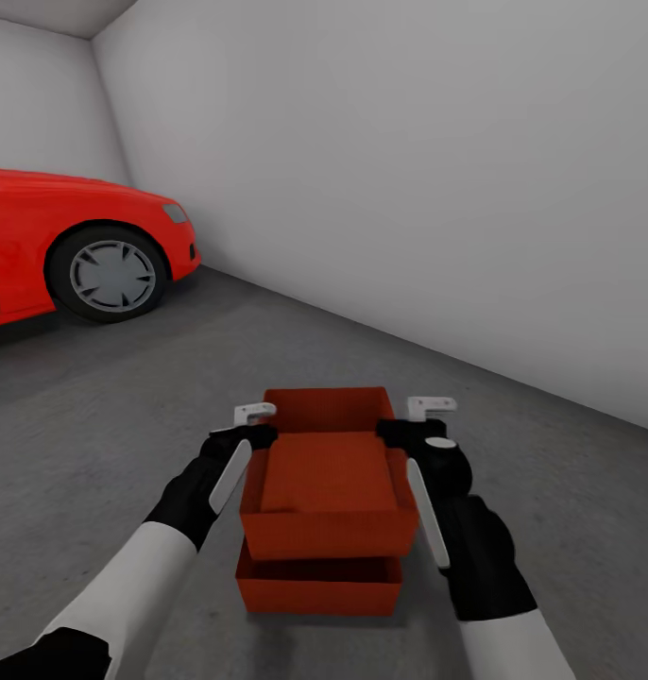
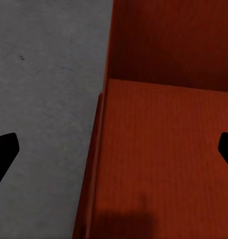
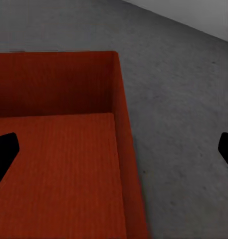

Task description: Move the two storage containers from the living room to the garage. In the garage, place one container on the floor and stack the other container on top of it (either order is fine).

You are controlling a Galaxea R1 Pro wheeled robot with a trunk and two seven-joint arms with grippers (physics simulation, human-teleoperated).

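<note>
Down on the matt, faintly mottled grey concrete floor (image 1: 126,444) of the garage: two orange-red storage containers, stacked. Lower container (image 1: 319,584) flat on the concrete, only its near wall and rim visible; upper container (image 1: 326,472) seated on top, boxy, low straight walls, flat bottom, fine ribbed texture clear in both wrist views. Slightly offset, upper one reaching farther from the robot than the lower.

Left tool (image 1: 255,425) just outside the upper container's left wall, black fingers spread wide, straddling that wall with one tip over floor and one over the bin's bottom, gripping nothing. Right tool (image 1: 414,422) mirrored at the right wall, likewise spread wide and straddling, closed on nothing. Glossy black wrists, white forearms flanking the stack.

Far left: red car (image 1: 69,236), smooth shiny bodywork, grey spoked wheel, dark tyre. Plain white walls (image 1: 409,170) meeting the floor behind and to the right.
</note>
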